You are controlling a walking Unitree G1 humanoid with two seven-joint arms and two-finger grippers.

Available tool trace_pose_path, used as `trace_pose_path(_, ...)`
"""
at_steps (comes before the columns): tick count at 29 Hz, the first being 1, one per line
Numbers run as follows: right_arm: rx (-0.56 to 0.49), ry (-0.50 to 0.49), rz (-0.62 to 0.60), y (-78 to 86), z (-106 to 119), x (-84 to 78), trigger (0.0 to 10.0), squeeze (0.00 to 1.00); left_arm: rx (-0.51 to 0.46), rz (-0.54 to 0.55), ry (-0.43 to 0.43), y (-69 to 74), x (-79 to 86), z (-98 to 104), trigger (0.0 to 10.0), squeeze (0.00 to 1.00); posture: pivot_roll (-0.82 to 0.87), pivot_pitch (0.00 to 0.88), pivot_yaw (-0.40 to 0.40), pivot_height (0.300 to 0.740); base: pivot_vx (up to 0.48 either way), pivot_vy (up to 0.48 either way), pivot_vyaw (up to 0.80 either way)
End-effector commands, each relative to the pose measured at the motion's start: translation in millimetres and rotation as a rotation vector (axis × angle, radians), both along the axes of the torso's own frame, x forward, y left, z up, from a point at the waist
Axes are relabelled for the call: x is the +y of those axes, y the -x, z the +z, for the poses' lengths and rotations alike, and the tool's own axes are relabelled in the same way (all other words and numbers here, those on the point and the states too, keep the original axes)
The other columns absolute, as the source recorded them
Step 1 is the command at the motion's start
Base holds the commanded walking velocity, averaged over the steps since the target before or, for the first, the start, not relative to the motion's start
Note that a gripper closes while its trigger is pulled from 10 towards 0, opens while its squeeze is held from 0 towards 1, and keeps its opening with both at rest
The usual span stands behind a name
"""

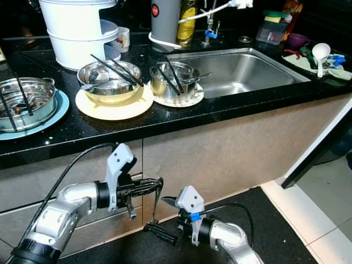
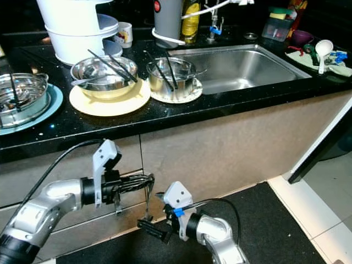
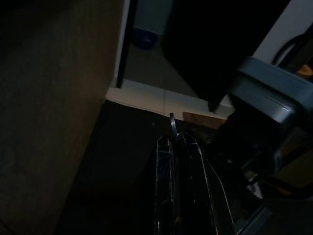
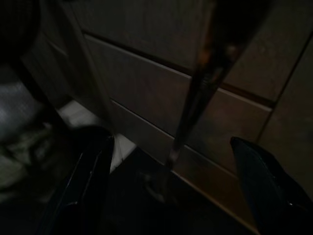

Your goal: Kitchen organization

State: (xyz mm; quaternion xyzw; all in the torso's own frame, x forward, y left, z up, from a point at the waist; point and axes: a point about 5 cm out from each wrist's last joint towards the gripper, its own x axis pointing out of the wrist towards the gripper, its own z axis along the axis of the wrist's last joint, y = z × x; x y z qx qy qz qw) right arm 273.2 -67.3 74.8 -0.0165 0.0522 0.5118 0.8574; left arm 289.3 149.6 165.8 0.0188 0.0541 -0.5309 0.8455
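Below the counter front, my left gripper [image 1: 155, 187] is shut on a thin metal utensil [image 1: 155, 207] that hangs down from its fingers. In the left wrist view the utensil's narrow tip [image 3: 172, 128] sticks out between the closed black fingers. My right gripper [image 1: 158, 230] sits just under it near the dark floor mat, open. In the right wrist view its two fingers [image 4: 88, 186] stand wide apart with the utensil's shaft [image 4: 200, 88] between them, not touching. On the black counter [image 1: 231, 107] stand a steel bowl with chopsticks on a yellow plate [image 1: 110, 82] and another on a white plate [image 1: 173, 80].
A steel pot on a blue plate [image 1: 25, 102] sits at the counter's left, with white stacked pots [image 1: 77, 27] behind. The steel sink [image 1: 242, 69] is to the right, a white ladle [image 1: 320, 54] beyond it. Drawer fronts [image 1: 220, 154] face me, with a black mat [image 1: 264, 231] below.
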Motion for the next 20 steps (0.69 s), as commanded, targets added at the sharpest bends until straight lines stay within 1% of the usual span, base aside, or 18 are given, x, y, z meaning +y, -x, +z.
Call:
trace_pose_path(1,0.054,-0.034,-0.018,-0.8,-4,-3.3,10.0,0.0,0.006,-0.019,0.004,4.0,2.4,2,0.0,0.0,-0.12,0.186,-0.098,0.74,0.0,0.0,0.0)
trace_pose_path(4,0.093,-0.095,-0.037,-4.4,-1,-2.4,10.0,0.0,0.017,-0.047,0.003,9.9,3.2,4,0.0,0.0,-0.11,0.19,-0.105,0.74,0.0,0.0,0.0)
trace_pose_path(6,0.094,-0.101,-0.038,-4.6,-1,-2.1,10.0,0.0,0.02,-0.05,0.002,11.2,3.1,4,0.0,0.0,-0.11,0.191,-0.107,0.74,0.0,0.0,0.0)
trace_pose_path(8,0.108,-0.134,-0.038,-5.7,2,0.5,10.0,0.0,0.026,-0.052,0.001,13.2,2.9,3,0.0,0.0,-0.11,0.195,-0.112,0.74,0.0,0.0,0.0)
trace_pose_path(11,0.12,-0.158,-0.027,-6.5,5,2.9,10.0,0.0,0.029,-0.049,-0.001,14.2,2.8,2,0.0,0.0,-0.1,0.197,-0.114,0.74,0.0,0.0,0.0)
trace_pose_path(19,0.138,-0.162,0.016,-4.8,6,4.8,10.0,0.0,0.032,-0.043,-0.007,14.4,6.4,5,0.0,0.0,-0.1,0.195,-0.113,0.74,0.0,0.0,0.0)
trace_pose_path(20,0.14,-0.164,0.016,-4.4,6,4.3,9.5,0.0,0.031,-0.043,-0.008,14.1,7.0,5,0.0,0.0,-0.1,0.192,-0.109,0.74,0.0,0.0,0.0)
